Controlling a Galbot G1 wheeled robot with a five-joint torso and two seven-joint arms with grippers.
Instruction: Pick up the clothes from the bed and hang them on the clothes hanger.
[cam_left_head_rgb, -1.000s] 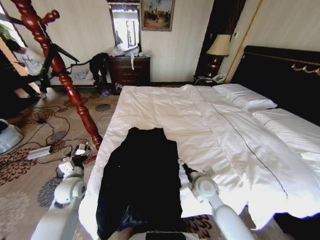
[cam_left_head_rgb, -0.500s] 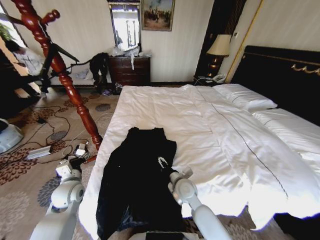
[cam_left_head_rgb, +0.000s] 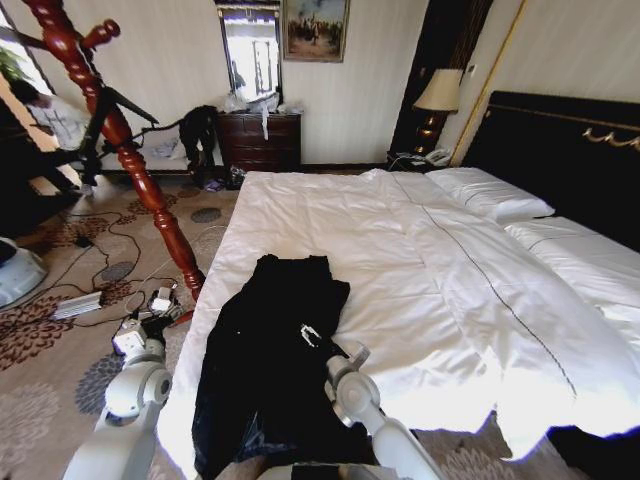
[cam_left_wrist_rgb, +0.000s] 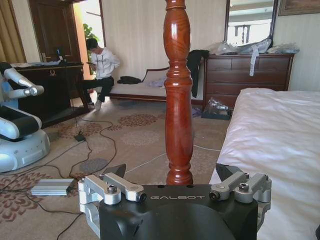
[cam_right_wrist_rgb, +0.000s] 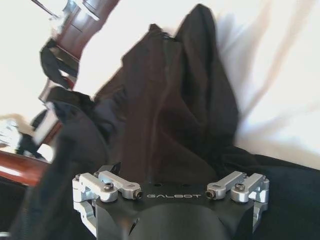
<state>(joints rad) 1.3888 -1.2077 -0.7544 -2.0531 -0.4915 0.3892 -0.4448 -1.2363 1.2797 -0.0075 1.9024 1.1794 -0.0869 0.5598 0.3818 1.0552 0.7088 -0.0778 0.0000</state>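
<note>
**Reach toward the garment: the grasp is not yet made.**
The right gripper (cam_left_head_rgb: 310, 335) is poised low over the middle of the black coat (cam_left_head_rgb: 275, 360), its fingers spread with nothing between them. The coat lies flat along the near left edge of the bed (cam_left_head_rgb: 420, 270). The left gripper (cam_left_head_rgb: 133, 338), also spread and empty, is held beside the bed, facing the foot of the wooden coat stand (cam_left_head_rgb: 115, 130). The pickup step is judged to be in hand; a descent and a closure on a fold of fabric are called for next.
</note>
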